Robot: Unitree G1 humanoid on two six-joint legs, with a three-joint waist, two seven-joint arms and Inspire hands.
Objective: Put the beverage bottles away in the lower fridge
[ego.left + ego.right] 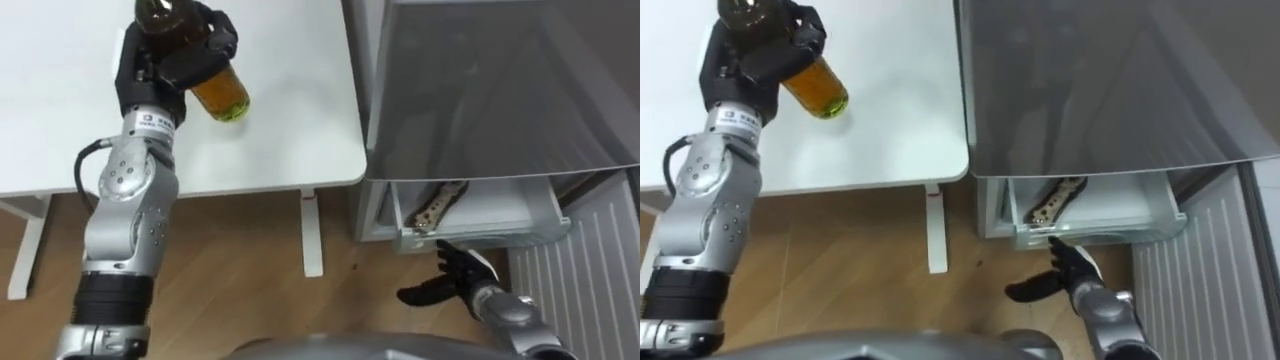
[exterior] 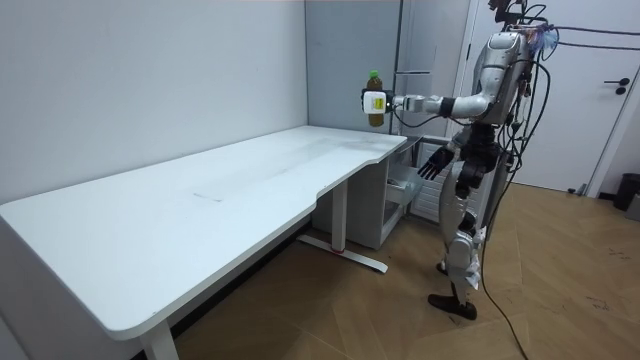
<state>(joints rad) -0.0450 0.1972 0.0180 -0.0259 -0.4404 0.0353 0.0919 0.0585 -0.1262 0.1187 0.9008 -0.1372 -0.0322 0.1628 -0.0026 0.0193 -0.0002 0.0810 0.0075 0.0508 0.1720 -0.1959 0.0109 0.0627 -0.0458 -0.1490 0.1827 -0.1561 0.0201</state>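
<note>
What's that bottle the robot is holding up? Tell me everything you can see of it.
It is a clear plastic bottle of amber-brown drink, closed with a green cap. The left robot hand holds it upright in the air above the white table, with dark fingers curled round its middle. Nothing else touches it. From the head camera it is seen from above, with its lower part glowing amber below the fingers.
</note>
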